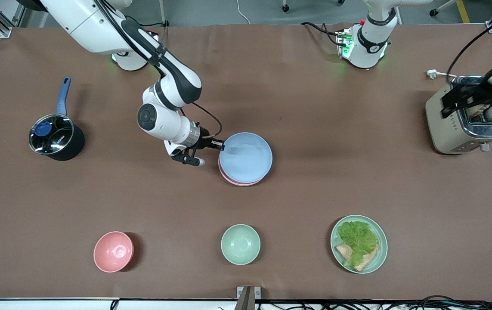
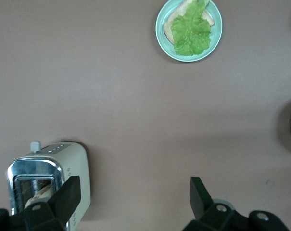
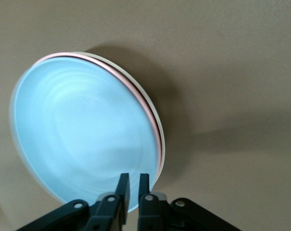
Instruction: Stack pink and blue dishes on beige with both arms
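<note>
The light blue plate (image 1: 246, 157) (image 3: 82, 134) lies on top of a stack in the middle of the table. Under it the pink plate (image 1: 235, 182) (image 3: 157, 137) shows only as a thin rim, and the beige plate (image 3: 147, 96) shows as a cream edge at the bottom. My right gripper (image 1: 221, 145) (image 3: 134, 183) is at the blue plate's rim on the side toward the right arm's end, starting to open. The blue plate sits a little off-centre on the pink one. My left gripper (image 1: 465, 101) (image 2: 135, 192) hangs open over the toaster with nothing between its fingers.
A beige toaster (image 1: 461, 125) (image 2: 49, 178) stands at the left arm's end. A lidded black pot (image 1: 55, 137) with a blue handle sits at the right arm's end. Nearer the front camera are a pink bowl (image 1: 113, 251), a mint bowl (image 1: 240, 244) and a mint plate with lettuce and bread (image 1: 359, 244) (image 2: 189, 29).
</note>
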Available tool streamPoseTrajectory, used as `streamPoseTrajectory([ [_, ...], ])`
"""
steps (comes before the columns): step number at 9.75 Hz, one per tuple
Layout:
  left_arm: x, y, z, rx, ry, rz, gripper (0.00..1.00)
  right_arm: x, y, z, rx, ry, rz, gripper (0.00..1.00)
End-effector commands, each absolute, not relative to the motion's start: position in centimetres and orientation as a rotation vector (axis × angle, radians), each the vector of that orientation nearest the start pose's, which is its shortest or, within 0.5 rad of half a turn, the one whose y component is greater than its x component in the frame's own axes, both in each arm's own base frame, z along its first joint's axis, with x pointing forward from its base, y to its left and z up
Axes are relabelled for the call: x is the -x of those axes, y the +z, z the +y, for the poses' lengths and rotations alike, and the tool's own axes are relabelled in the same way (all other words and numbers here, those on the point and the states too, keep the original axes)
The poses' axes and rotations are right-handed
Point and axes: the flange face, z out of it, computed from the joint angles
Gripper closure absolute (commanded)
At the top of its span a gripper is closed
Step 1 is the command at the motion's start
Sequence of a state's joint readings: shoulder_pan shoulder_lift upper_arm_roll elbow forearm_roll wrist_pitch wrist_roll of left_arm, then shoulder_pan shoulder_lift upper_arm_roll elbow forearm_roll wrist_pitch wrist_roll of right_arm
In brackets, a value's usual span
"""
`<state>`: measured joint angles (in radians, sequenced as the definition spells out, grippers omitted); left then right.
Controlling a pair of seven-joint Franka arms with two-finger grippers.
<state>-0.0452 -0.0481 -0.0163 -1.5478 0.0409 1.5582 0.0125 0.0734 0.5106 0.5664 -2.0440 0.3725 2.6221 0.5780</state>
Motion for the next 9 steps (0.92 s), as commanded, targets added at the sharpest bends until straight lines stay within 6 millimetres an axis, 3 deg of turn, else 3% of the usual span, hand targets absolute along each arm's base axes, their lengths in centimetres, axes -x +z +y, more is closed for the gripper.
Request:
streamPoseTrajectory([
  [1, -53.1, 67.8, -2.9, 3.096, -0.002, 0.131, 0.0, -49.5, 23.3, 34.6, 2.657, 0.247, 0.465, 0.0],
  [2, -52.0, 68.5, -2.5, 3.097, 0.02, 0.116, 0.0, -50.2, 25.5, 34.1, 2.654, 0.207, 0.478, 0.0],
  [3, -52.1, 68.4, -2.6, 3.103, 0.021, 0.12, 0.0, -50.2, 29.4, 33.4, 2.678, 0.208, 0.482, 0.0],
  [5, -53.1, 68.0, -2.6, 3.106, 0.025, 0.104, 0.0, -51.5, 39.6, 27.8, 2.862, 0.099, 0.393, 0.0],
  [7, -53.0, 68.3, -2.8, 3.144, 0.015, 0.088, 0.0, -54.8, 48.9, 19.8, 3.035, 0.012, 0.44, 0.0],
  [8, -53.0, 68.1, -2.9, 3.172, 0.021, 0.057, 0.0, -56.7, 53.5, 14.9, 3.062, -0.02, 0.434, 0.0],
  [9, -53.1, 68.1, -2.5, 3.187, 0.025, -0.014, 0.0, -57.9, 56.6, 9.3, 3.074, -0.04, 0.395, 0.0],
])
